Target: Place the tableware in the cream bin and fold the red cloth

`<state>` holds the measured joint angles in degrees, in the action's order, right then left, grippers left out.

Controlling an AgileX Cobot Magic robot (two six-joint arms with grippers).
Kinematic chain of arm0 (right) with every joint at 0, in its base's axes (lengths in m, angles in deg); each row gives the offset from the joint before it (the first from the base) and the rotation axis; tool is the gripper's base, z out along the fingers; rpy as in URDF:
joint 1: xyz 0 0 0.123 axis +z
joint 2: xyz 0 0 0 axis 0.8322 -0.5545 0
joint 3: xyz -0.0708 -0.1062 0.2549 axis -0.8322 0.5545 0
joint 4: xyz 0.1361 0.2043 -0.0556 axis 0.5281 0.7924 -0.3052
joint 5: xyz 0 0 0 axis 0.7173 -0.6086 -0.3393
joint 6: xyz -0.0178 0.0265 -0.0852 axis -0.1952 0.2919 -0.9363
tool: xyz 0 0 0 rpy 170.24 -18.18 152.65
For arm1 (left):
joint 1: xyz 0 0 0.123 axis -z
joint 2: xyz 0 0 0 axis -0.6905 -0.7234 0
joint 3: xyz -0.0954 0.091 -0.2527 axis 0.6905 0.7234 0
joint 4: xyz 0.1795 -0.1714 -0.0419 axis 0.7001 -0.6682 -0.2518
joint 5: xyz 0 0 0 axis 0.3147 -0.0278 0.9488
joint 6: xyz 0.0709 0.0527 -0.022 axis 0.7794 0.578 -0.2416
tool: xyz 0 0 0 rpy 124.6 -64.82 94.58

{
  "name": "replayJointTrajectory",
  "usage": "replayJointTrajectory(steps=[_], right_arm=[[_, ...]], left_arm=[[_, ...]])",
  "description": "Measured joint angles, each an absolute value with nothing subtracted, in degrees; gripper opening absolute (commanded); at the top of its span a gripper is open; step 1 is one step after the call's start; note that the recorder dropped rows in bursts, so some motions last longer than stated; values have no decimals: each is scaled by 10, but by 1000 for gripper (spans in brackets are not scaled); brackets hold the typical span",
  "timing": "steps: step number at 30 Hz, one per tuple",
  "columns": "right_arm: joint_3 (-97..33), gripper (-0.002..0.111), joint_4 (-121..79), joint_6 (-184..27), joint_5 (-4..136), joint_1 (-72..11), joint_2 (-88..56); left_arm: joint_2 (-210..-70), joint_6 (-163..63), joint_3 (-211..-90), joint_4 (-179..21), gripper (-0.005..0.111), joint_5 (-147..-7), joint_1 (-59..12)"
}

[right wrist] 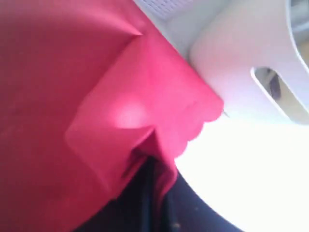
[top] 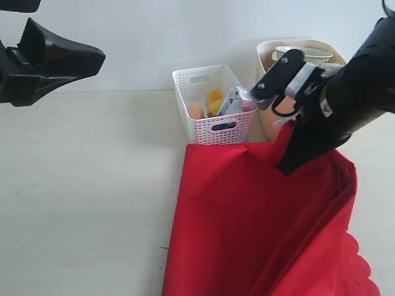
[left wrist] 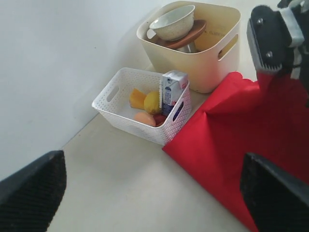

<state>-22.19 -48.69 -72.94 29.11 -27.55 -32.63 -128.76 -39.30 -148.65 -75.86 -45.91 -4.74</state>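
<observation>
left gripper [left wrist: 153, 159] hangs spread wide and empty, well left of the red cloth [top: 247, 216]. the cloth's far right corner is pinched up in the clamped right gripper [right wrist: 147, 169], just before the cream bin [top: 265, 58]. pale desk [top: 80, 185], white wall behind. the cloth's long axis runs from the near edge to the white lattice basket [top: 213, 129].

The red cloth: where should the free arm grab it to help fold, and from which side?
Probably the red cloth's far left corner, reached from the bare table on its left. The corner lies flat, with the white basket right against that far edge. The right gripper pinches the opposite far corner, lifted, so the open left gripper would level that edge.
</observation>
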Motion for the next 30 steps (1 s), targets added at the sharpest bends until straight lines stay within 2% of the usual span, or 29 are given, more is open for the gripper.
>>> replayJointTrajectory(steps=[16, 19, 22, 27, 30], right_arm=[[-222, 0, -346, -678, 366, -479, -399], [-222, 7, -323, -678, 393, -500, -430], [-222, 20, -315, -678, 421, -513, -458], [-241, 60, -310, -678, 435, -526, -494], [-264, 80, -312, -678, 416, -527, -498]], left_arm=[[-1288, -398, -1486, -765, 93, -459, -47], [-1288, -398, -1486, -770, 93, -459, -47], [-1288, -398, -1486, -773, 93, -459, -47], [-1288, -398, -1475, -777, 93, -473, -47], [-1288, -398, -1461, -778, 93, -490, -47]])
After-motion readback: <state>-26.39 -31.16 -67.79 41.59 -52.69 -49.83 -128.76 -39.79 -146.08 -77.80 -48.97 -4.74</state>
